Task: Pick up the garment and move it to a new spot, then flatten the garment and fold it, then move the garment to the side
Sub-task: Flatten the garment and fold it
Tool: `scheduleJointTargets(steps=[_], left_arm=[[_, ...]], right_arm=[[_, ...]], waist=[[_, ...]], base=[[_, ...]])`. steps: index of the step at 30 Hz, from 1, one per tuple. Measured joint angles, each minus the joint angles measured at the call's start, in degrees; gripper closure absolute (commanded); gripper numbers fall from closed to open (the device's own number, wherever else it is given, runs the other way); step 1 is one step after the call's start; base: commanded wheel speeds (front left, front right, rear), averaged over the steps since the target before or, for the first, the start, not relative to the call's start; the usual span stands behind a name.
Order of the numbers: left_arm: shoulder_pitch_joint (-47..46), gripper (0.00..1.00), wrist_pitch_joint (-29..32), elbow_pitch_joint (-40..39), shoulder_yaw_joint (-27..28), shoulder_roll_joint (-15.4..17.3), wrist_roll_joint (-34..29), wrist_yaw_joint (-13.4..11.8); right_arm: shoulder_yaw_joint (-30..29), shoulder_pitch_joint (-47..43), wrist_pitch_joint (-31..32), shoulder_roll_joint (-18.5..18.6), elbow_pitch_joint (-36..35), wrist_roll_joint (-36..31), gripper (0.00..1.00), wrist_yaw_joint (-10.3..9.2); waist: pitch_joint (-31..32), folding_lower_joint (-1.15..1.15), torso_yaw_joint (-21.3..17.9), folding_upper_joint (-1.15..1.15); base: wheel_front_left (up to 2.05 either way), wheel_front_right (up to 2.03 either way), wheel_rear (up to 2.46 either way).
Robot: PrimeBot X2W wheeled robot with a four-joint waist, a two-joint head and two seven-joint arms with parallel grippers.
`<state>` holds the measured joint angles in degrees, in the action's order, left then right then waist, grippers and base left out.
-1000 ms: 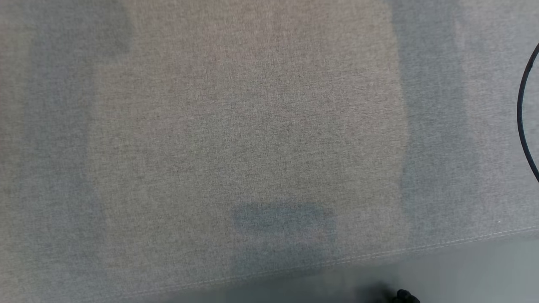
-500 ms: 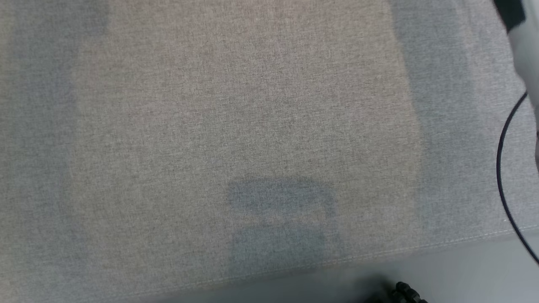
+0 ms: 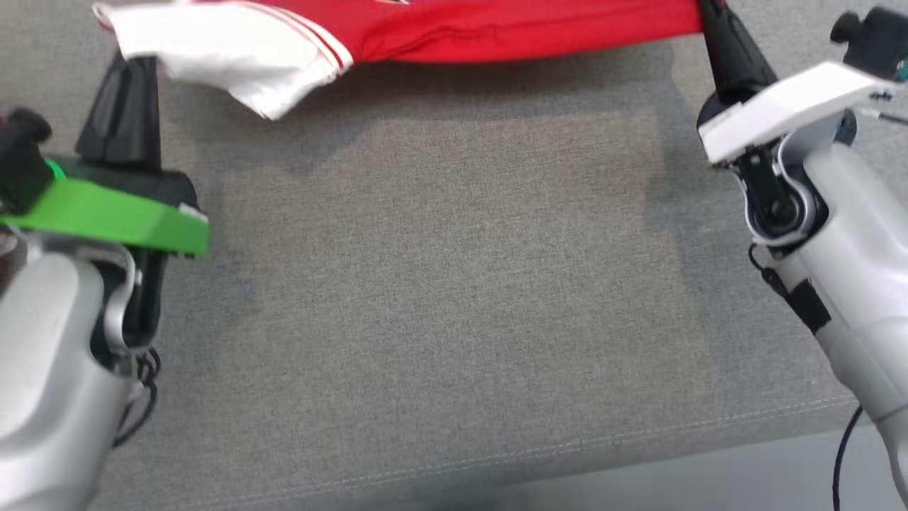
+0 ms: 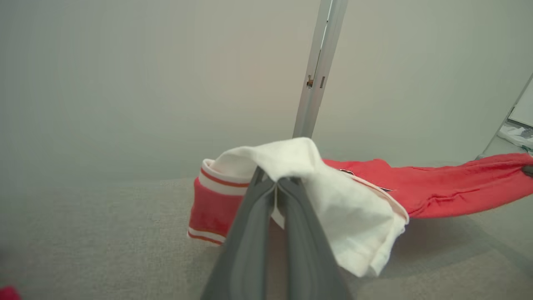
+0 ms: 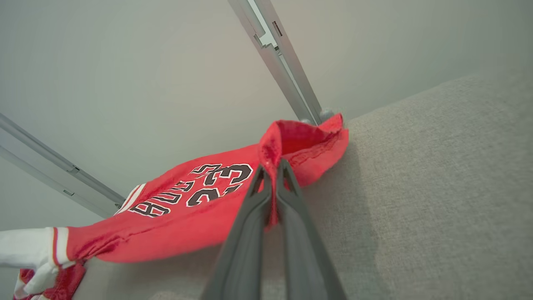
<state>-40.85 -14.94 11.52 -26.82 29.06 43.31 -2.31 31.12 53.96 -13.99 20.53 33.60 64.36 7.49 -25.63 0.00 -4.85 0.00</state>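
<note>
The garment [image 3: 496, 28] is a red jersey with a white sleeve and striped trim, stretched taut between both grippers just above the grey cushion [image 3: 440, 284]. My left gripper [image 3: 136, 67] is shut on the white sleeve end; in the left wrist view its fingertips [image 4: 277, 183] pinch the white cloth [image 4: 341, 200]. My right gripper [image 3: 711, 14] is shut on the red hem at the other end. The right wrist view shows that gripper [image 5: 270, 168] clamping a red fold, with the garment [image 5: 187, 208] showing black lettering and the number 23.
The cushion's stitched front edge [image 3: 567, 447] runs along the bottom, with pale floor [image 3: 745, 475] beyond it. A black cable [image 3: 840, 454] hangs by the right arm. Grey metal posts [image 4: 318, 71] [image 5: 283, 62] stand against a pale wall behind the cushion.
The head view has shifted. Earlier it held bare grey cushion and a cable; now both arms and the stretched red garment are in it.
</note>
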Motion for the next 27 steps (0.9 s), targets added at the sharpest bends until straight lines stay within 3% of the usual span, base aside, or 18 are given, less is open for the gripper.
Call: scheduleJointTargets(steps=[8,16,27], left_arm=[[20.9,1.00,0.0,-8.0,8.0,-6.7,-1.1,-1.7],[36.4,1.00,0.0,-8.4,15.1,-16.8,-4.6,0.3],[48.5,1.00,0.0,-4.4,19.1,-21.8,-12.0,2.7]], right_arm=[[-2.2,-14.9,-1.0,1.3,-3.5,0.9,1.00,0.00],[-6.9,-29.1,-1.1,-0.1,-6.5,-2.6,1.00,0.01],[-9.1,-42.7,0.7,0.4,-10.1,-4.6,1.00,0.01]], waist=[[5.7,0.00,0.1,0.00],[11.6,0.00,0.4,0.00],[17.1,0.00,1.4,0.00]], base=[[0.00,0.00,0.00],[0.00,0.00,0.00],[0.00,0.00,0.00]])
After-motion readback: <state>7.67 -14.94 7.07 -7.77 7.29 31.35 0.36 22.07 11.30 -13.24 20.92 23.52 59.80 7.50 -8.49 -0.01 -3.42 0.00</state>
